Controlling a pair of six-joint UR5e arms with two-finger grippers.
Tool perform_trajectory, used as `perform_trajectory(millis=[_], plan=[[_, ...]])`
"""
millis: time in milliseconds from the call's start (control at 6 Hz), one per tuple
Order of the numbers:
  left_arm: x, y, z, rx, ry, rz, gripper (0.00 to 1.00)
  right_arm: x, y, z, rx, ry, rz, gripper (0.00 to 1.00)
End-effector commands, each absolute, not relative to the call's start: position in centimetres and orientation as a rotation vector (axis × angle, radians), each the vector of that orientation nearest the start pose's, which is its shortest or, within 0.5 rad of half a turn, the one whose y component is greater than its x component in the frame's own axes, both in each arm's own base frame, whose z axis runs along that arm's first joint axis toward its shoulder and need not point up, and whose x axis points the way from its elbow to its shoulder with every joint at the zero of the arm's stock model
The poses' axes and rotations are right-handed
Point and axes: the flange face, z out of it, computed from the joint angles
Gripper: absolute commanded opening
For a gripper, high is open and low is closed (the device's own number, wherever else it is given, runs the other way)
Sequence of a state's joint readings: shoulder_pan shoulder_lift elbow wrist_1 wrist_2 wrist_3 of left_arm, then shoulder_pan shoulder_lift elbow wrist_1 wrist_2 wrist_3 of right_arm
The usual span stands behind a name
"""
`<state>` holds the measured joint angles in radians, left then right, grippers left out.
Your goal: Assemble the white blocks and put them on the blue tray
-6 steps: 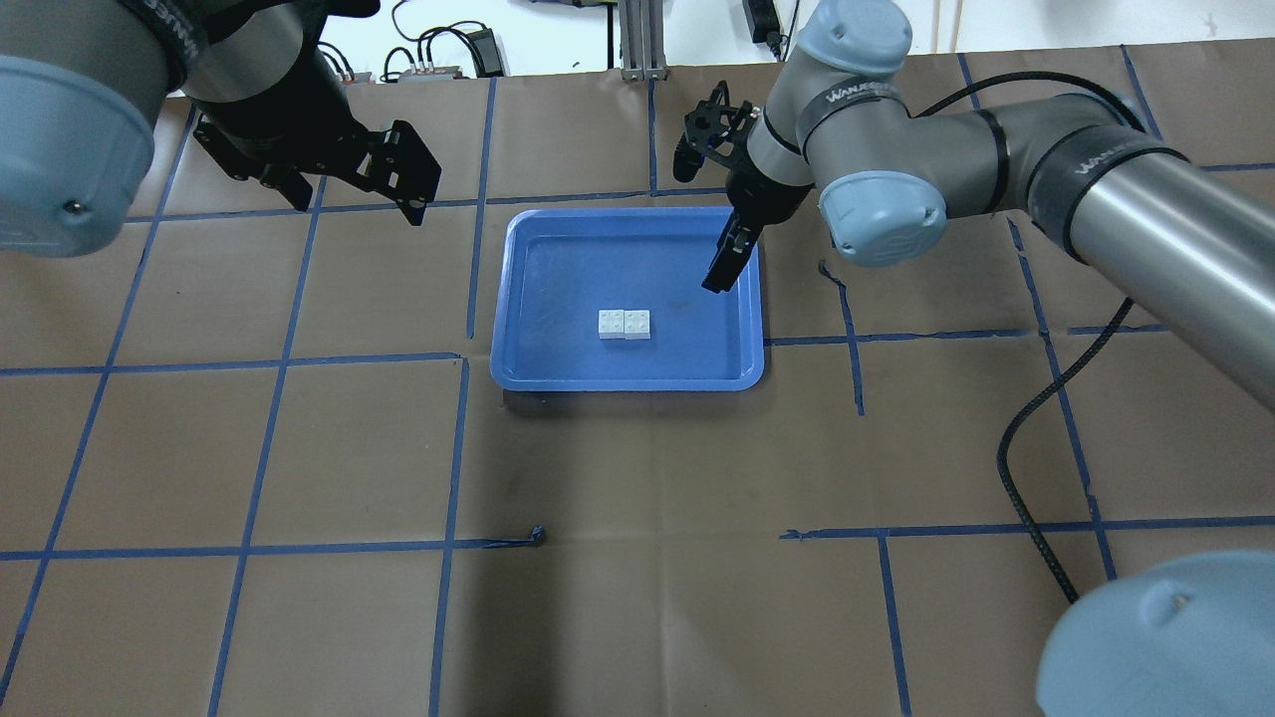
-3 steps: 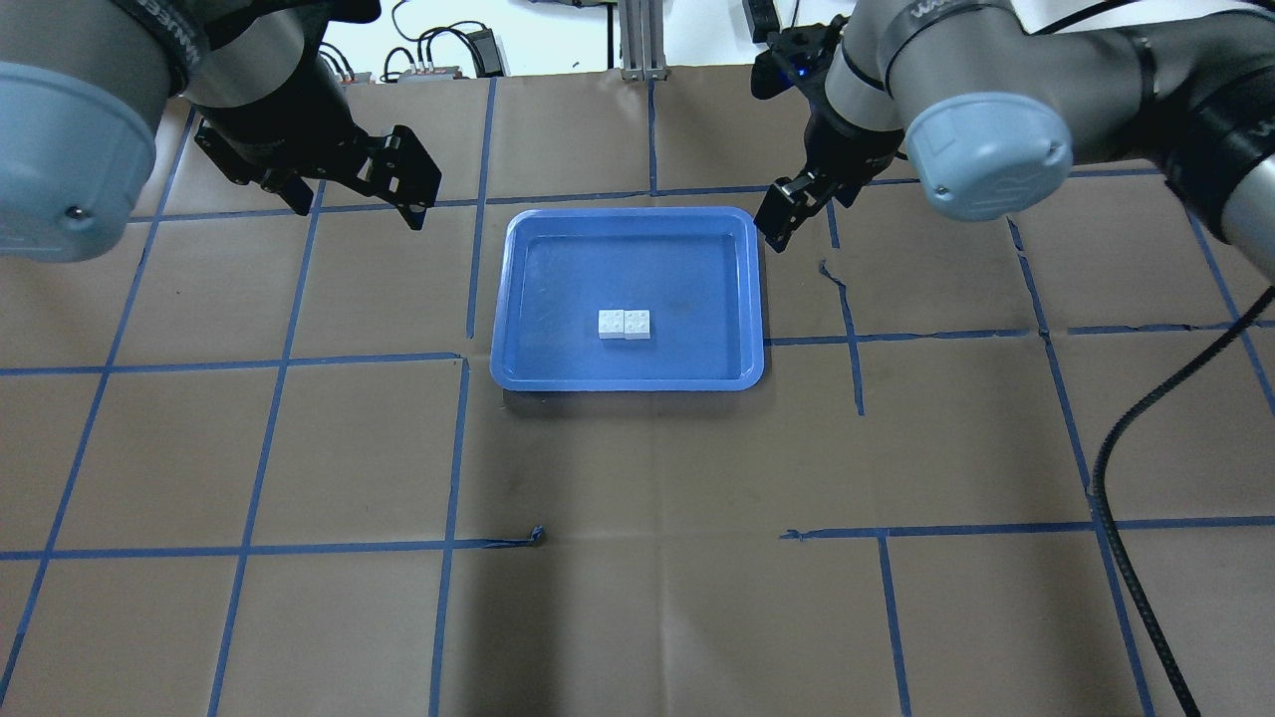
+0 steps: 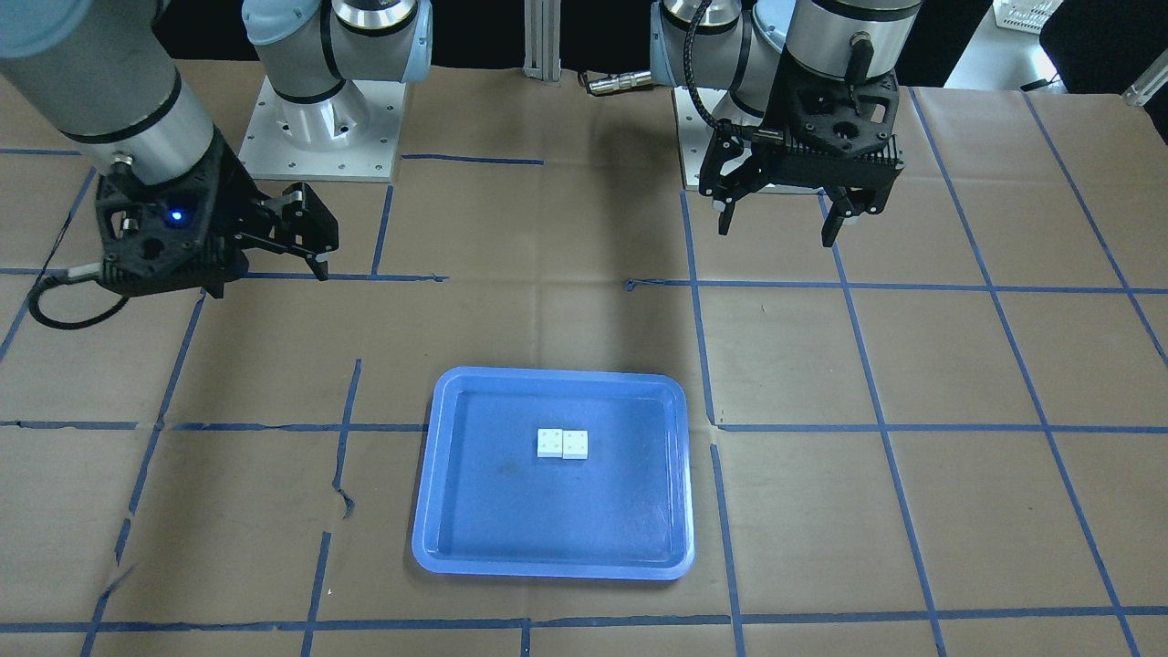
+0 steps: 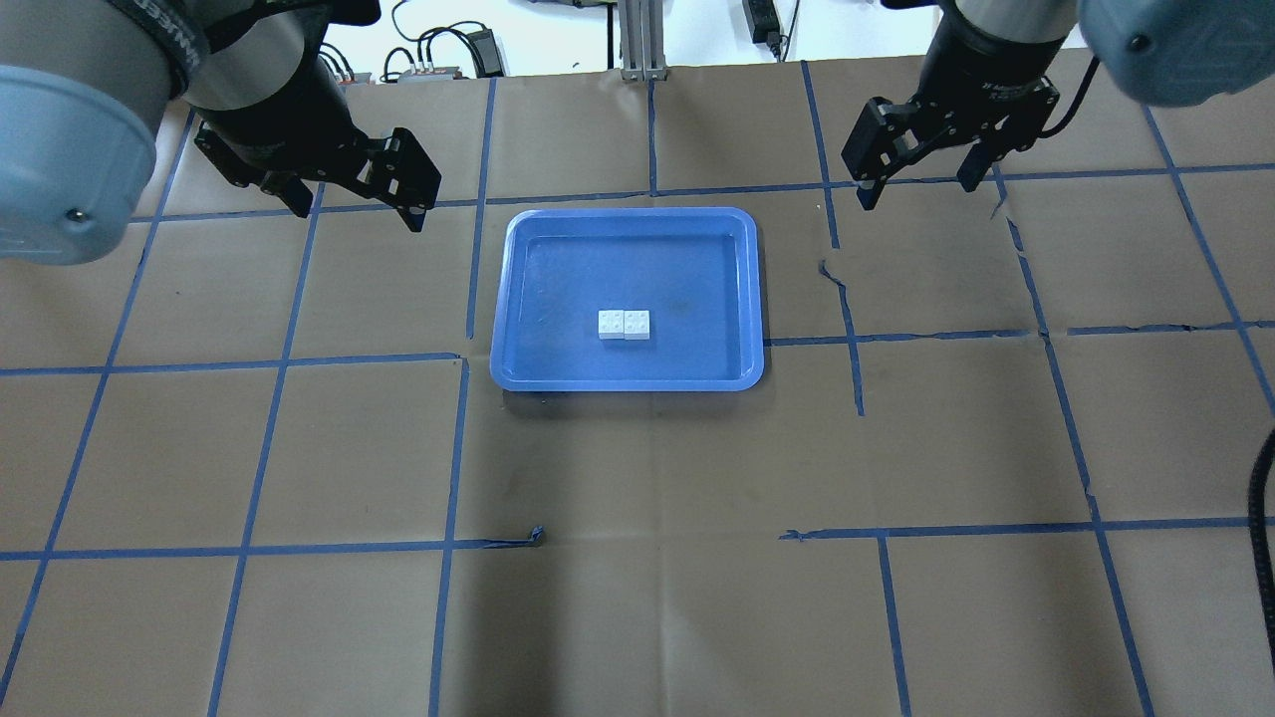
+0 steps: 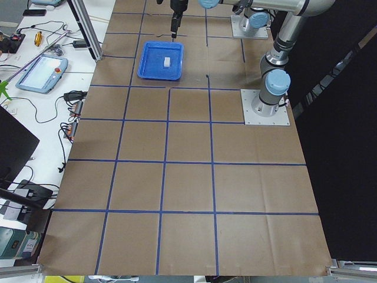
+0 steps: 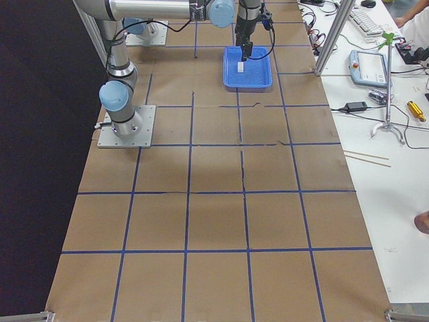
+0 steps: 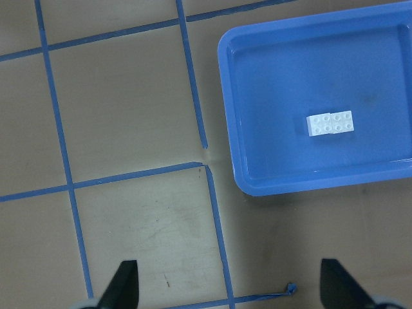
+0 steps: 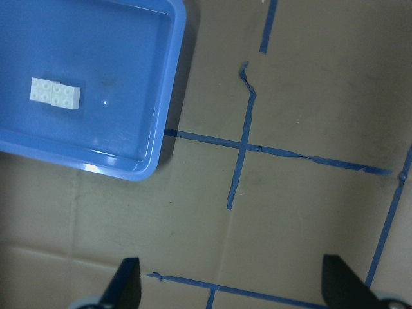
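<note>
The two white blocks sit joined side by side, studs up, near the middle of the blue tray. They also show in the front view on the tray, in the left wrist view and in the right wrist view. My left gripper is open and empty, raised beyond the tray's far left corner. My right gripper is open and empty, raised beyond the tray's far right corner. Neither gripper touches the tray or the blocks.
Brown paper with a grid of blue tape lines covers the table. A black cable hangs at the right edge. An aluminium post stands at the far edge. The arms' base plates are behind the tray in the front view.
My right gripper has risen from over the tray's right part and swung away to the far right, off the tray. The left gripper and the blocks have not moved.
</note>
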<state>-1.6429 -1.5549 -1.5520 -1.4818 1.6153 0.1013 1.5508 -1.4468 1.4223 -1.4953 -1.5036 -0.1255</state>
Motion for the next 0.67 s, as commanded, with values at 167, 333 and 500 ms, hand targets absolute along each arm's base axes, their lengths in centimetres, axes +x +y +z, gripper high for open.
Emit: perform_trajectory(millis=[167,333,500], plan=[[-16.4,-48.5,51.5,0.256,3.079,-0.189,0.99,14.7,-51.4,51.7,0.127,3.078,0.130,1.00],[-16.4,-48.5,51.5,0.256,3.079,-0.189,0.99,14.9,-51.1,51.3,0.120,3.084,0.144,1.00],[-16.4,-48.5,51.5,0.256,3.078,-0.189,0.99,14.5,-51.0,50.8,0.116,3.122,0.152,1.00]])
